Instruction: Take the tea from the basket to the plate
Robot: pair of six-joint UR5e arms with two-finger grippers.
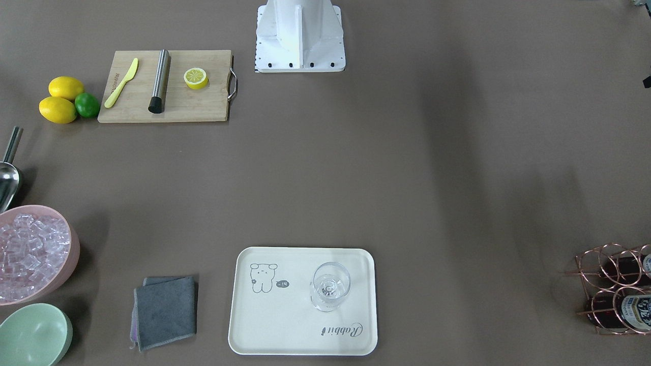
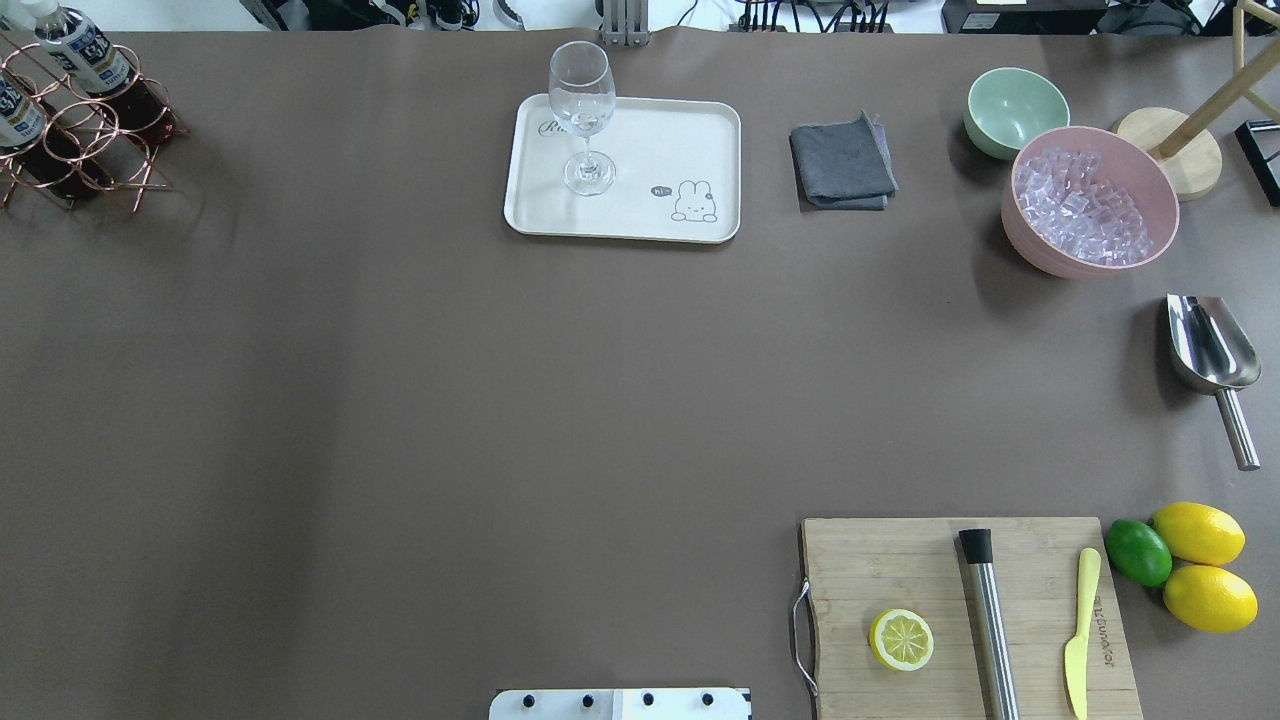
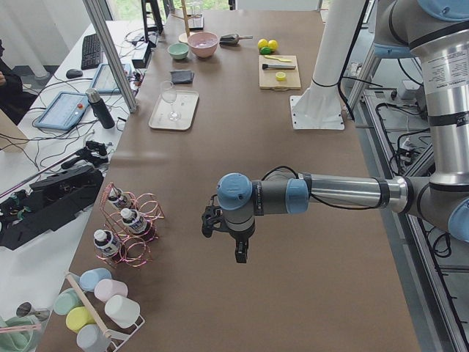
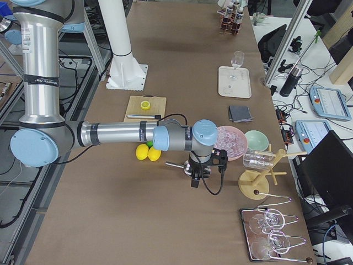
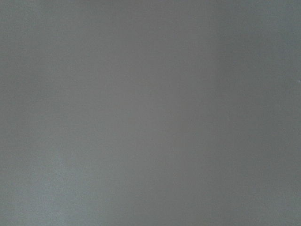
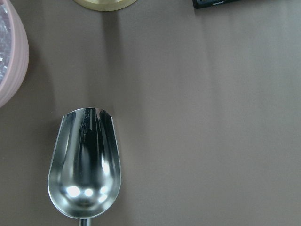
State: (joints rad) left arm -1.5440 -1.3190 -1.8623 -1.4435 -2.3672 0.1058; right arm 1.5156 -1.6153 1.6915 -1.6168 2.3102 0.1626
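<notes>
Nearest the robot, the left gripper (image 3: 241, 255) hangs pointing down over bare table. Only the side view shows it, so I cannot tell whether its fingers are apart or together. The same goes for the right gripper (image 4: 194, 182), which hovers over the steel scoop (image 6: 84, 165) next to the pink bowl (image 6: 9, 52), well apart from anything this task needs.

Farther out, the tea (image 3: 130, 220) lies in the copper wire basket (image 2: 95, 135), one of three bottles slanted in its loops. The rack looks light, so a pull out of line with the loop would likely snag the bottle and drag or tip the whole basket.

Farthest, the plate (image 2: 700, 130) carries a clear glass (image 2: 583, 110) on its basket-side half. A bottle swung in low from that side could knock the glass over; the bare half with the drawing looks safer
</notes>
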